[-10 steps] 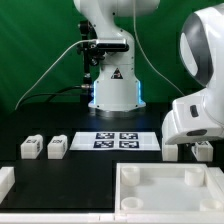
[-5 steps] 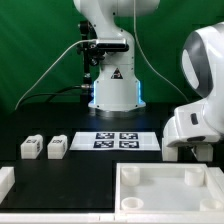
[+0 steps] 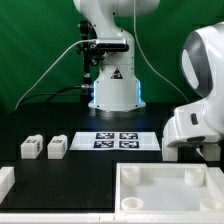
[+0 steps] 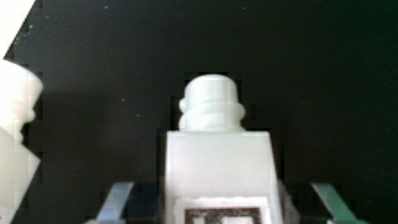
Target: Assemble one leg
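Leg (image 4: 217, 150): smooth white block, ribbed rounded tip.

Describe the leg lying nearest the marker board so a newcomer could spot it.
Find the marker board, the flat white tag strip mid-table. Off its end on the exterior view's left sit two small white blocks side by side. The leg is the one next to the board; its twin sits farther out.

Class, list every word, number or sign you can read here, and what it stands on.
No words or numbers are readable.
Marker board: four square tags, patterns only.
Leg, wrist view: one tag, blurred.
Robot base: dark mark, too small to read.
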You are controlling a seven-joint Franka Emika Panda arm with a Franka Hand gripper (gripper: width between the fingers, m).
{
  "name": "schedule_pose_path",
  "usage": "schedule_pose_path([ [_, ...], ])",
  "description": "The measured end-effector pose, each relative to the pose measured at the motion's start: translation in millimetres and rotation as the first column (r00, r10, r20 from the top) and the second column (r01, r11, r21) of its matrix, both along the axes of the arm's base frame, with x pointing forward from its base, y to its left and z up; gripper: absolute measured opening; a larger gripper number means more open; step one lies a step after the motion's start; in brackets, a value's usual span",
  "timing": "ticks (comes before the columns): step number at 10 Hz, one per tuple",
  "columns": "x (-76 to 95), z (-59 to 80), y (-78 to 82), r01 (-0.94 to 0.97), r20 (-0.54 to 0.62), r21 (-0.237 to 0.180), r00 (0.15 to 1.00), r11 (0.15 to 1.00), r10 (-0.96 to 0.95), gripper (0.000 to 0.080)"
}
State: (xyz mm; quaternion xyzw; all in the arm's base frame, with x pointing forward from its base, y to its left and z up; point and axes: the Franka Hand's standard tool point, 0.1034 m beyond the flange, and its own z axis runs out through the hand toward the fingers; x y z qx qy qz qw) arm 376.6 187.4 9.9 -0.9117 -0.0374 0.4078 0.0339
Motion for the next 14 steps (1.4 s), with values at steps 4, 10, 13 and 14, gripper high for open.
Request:
schedule_pose_path([
  [4,0.0,0.0,0.0,0.000,0.000,0.000,1.000,1.000,0.000,0.0288],
  [10,44.3,47.0,-28.0,-0.040,0.024,0.063,0.999,0.997,0.039,0.0290],
  [13,78.8,104.0,-52.9,-0.034,0.266,0.076,0.964,0.996,0.012,0.0290],
  [14,78.1,95.5,-52.3,-0.030,0.409,0.071,0.913,0.997,-0.001,0.0290],
])
